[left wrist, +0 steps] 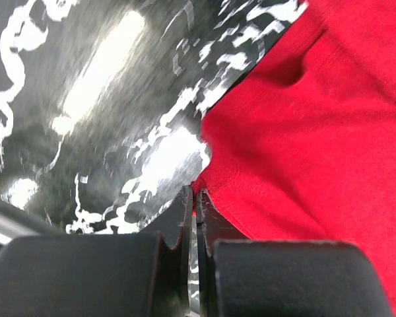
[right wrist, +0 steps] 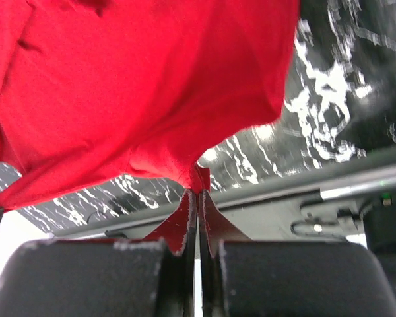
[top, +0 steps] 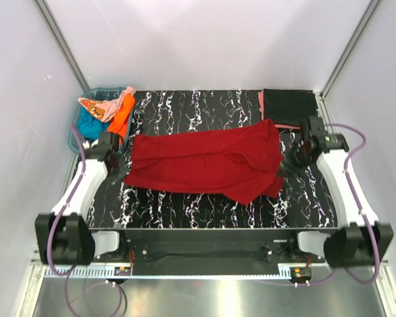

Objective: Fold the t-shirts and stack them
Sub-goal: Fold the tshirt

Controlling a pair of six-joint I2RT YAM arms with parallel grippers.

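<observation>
The dark red t-shirt (top: 208, 162) lies spread across the middle of the table. My left gripper (top: 121, 169) is shut on its left edge (left wrist: 251, 178), low over the table. My right gripper (top: 285, 167) is shut on its right corner (right wrist: 152, 99) and holds that corner lifted off the table. A folded black t-shirt (top: 289, 105) lies on a folded salmon pink one (top: 261, 102) at the back right. Teal (top: 89, 124), orange (top: 122, 113) and pale peach (top: 102, 105) t-shirts lie crumpled in the tub.
A blue translucent tub (top: 76, 129) stands at the back left, beside the left arm. The black marbled tabletop (top: 204, 208) shows in front of the red shirt. White walls close in on the left, back and right.
</observation>
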